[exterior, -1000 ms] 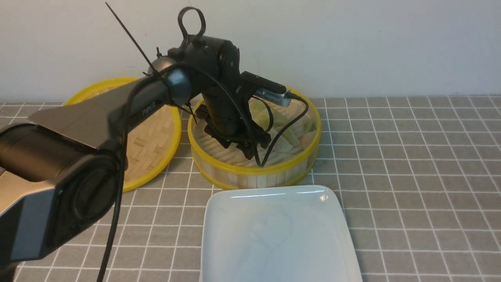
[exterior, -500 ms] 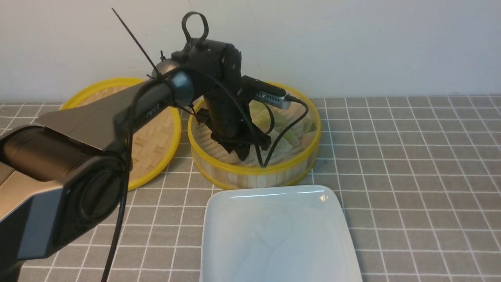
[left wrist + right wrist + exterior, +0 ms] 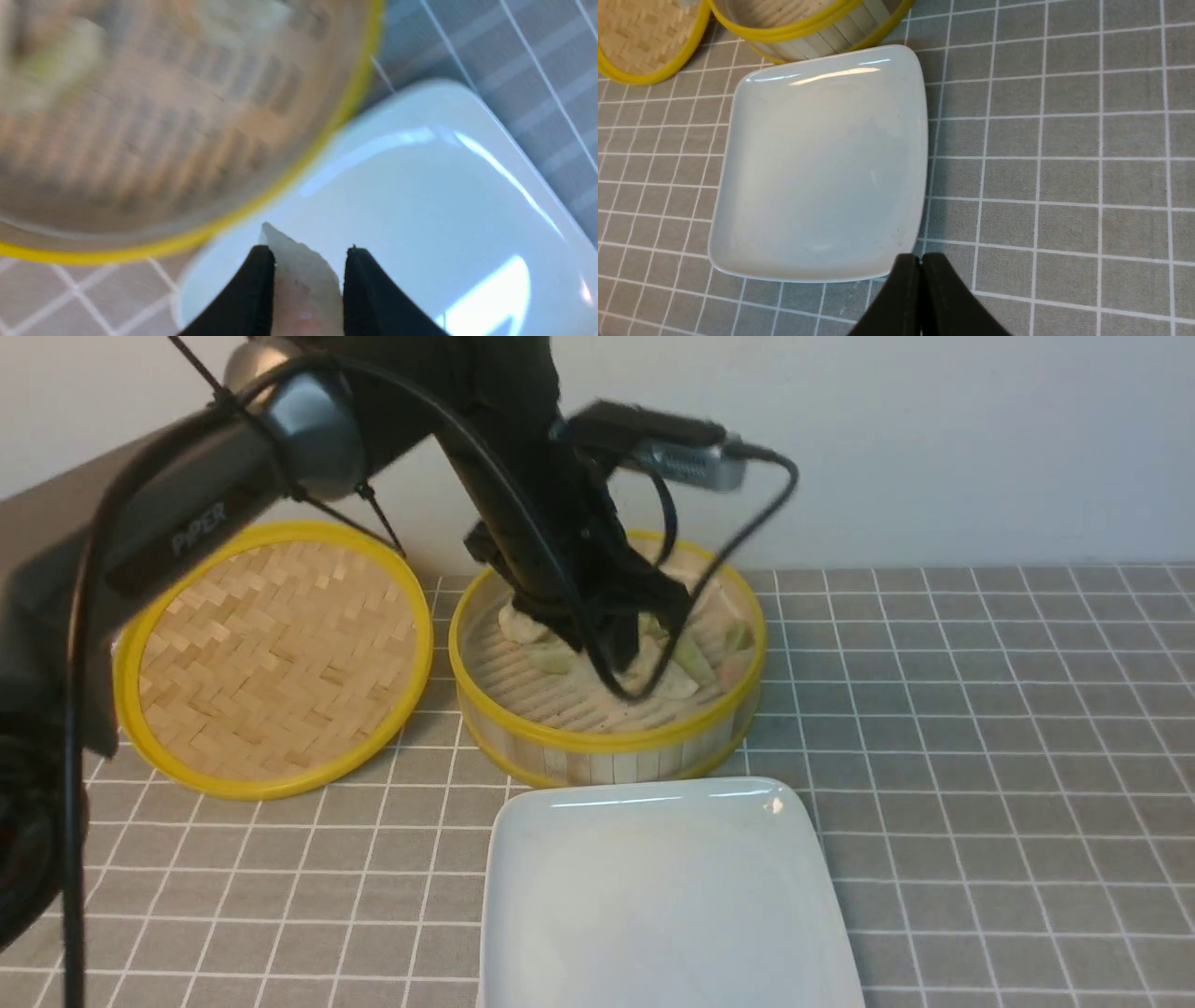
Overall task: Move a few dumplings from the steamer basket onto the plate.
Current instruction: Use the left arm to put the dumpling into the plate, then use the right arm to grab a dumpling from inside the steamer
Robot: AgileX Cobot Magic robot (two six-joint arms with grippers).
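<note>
lifted clear of the basket floor since the earlier frame, the left pincer (image 3: 308, 275) is clamped on one whitish dumpling with a pinkish patch (image 3: 306, 284), while the bamboo lid (image 3: 280, 658) lies more fully in view. the right pincer (image 3: 920, 261) has its tips together with nothing between them. as for progress, the white plate (image 3: 663, 896) is bare, so no dumpling has been delivered; one is picked up, and its carry and release remain, then probably a couple more, since the task asks for a few. the steamer basket (image 3: 607, 742), standing just behind the plate on the tiled bench (image 3: 980, 756), has several more dumplings on its ribbed floor: a pale green one (image 3: 693, 661), a pinkish one (image 3: 734, 667) and whitish ones among them, some hidden by the arm.
</note>
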